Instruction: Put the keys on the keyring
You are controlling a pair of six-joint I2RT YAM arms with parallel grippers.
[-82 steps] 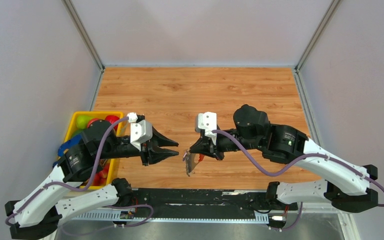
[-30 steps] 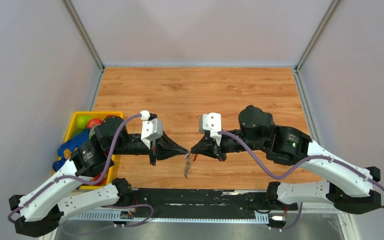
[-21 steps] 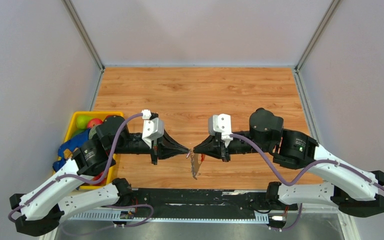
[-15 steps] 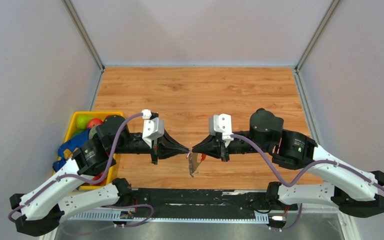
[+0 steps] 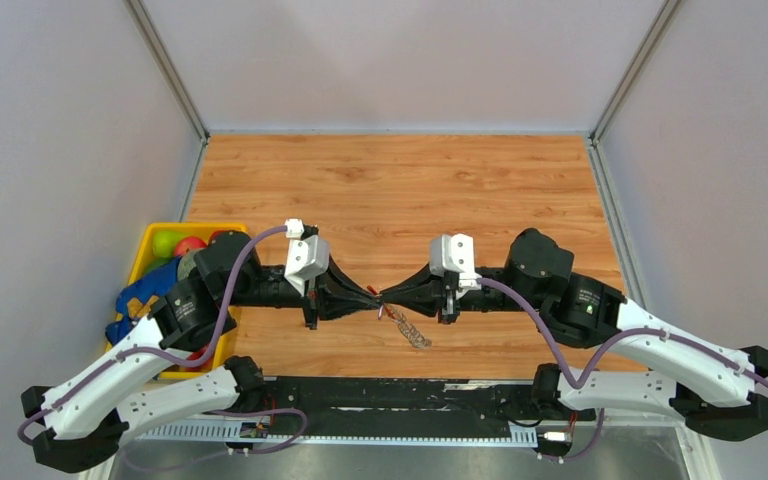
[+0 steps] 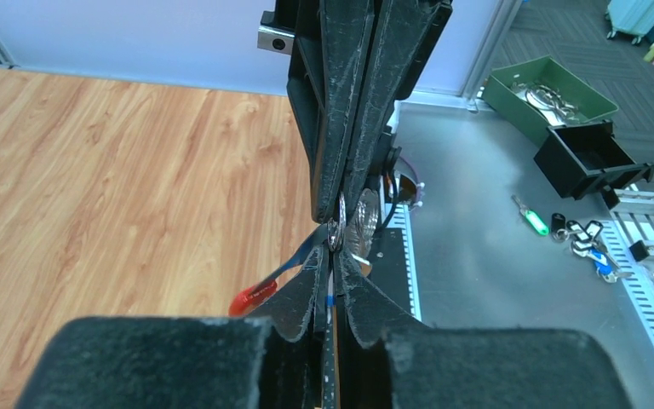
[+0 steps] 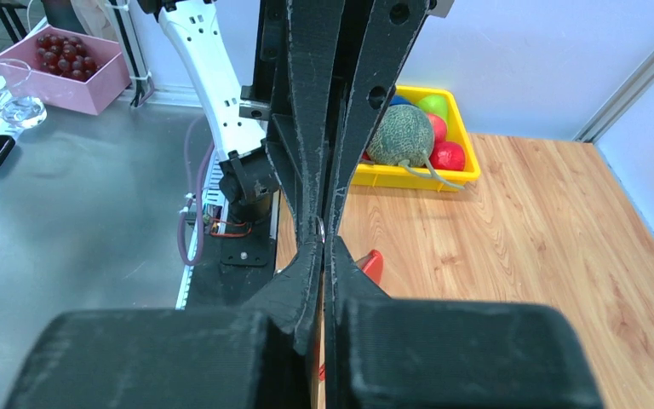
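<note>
On the steel bench [image 6: 494, 256] nearest the arm bases lie a green box [image 6: 524, 119], a few tagged keys [image 6: 586, 237] and a pink tray [image 7: 81, 89] of grapes [image 7: 55, 47], all well apart from the work. Just beyond, over the near strip of the desk [image 5: 400, 190], the left gripper [image 5: 368, 297] and right gripper [image 5: 388, 297] meet tip to tip. The left jaws are pressed together on the keyring's small metal ring, seen edge-on, with its silvery curve [image 6: 362, 226] poking out ahead of them. The right jaws are clamped on the keyring [image 7: 370, 266]. Its red loop [image 6: 255, 298] sticks out to one side of the meeting point, and its glittery oval [image 5: 412, 332] trails away beneath the right arm. Whether the oval hangs free or rests on the desk cannot be told. The task looks to be at the threading step: the right gripper holds the keyring and the left has closed on its ring. The fingertips hide the join, so the views do not show whether any key has passed onto the red loop. Seating the keys and letting go appear to be left. Nothing stands between the two grippers, and the crowding comes from the tips themselves. Farther left, a yellow bin [image 5: 150, 240] with a melon [image 7: 400, 141] and other fruit sits partly under the left arm. Behind it the desk runs on to the back wall.
</note>
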